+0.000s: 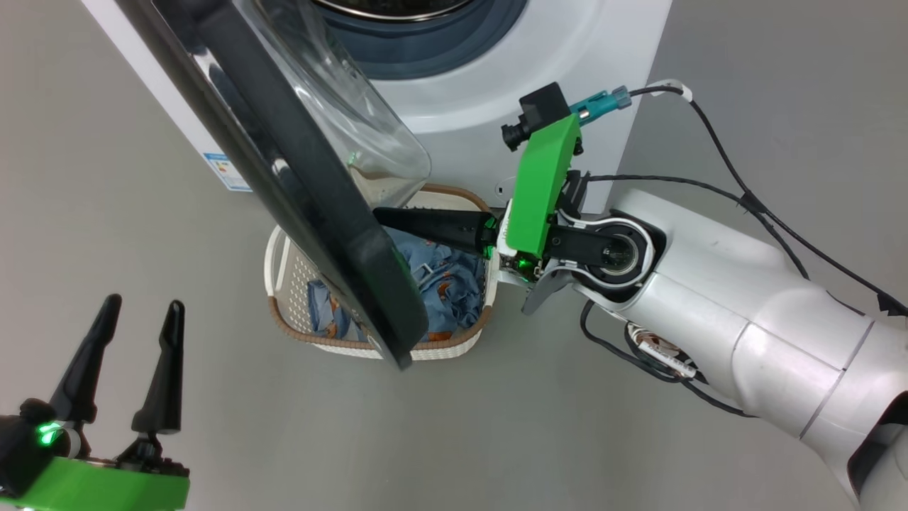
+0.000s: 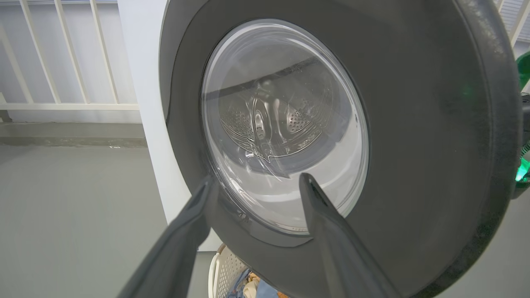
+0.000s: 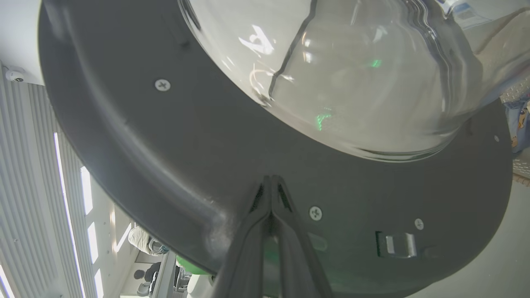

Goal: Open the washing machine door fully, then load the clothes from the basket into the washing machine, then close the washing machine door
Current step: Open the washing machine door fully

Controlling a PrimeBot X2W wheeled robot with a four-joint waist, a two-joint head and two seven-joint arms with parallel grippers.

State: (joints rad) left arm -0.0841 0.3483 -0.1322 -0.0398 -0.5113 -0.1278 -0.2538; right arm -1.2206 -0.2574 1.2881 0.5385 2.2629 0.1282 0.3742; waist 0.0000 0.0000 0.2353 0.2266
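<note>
Step in hand: door opening, not yet done. The washing machine door (image 1: 284, 184) stands partway swung out from the washing machine (image 1: 567, 57), its free edge over the basket (image 1: 454, 346); the clothes (image 1: 447, 280) lie in the basket, none loaded.

Key relation: the door's inner face lies straight ahead of the right gripper (image 3: 271, 179), to the robot's left of it; fingers clenched tip to tip, gripping nothing; tips at the black rim just below the glass bowl. Looks like contact, can't be certain.

Finger axis runs roughly square to the door face, so my read is a push, not a pull; it should carry the door further open.

Right arm is the nearer one: forearm comes in from lower right, wrist turned so the fingers lie level across the basket top.

Left gripper (image 1: 144, 306) sits on the door's outer side, well apart; fingers spread, nothing between them, pointed at the glass.

Risk: blunt tips could skid along the glossy rim.
</note>
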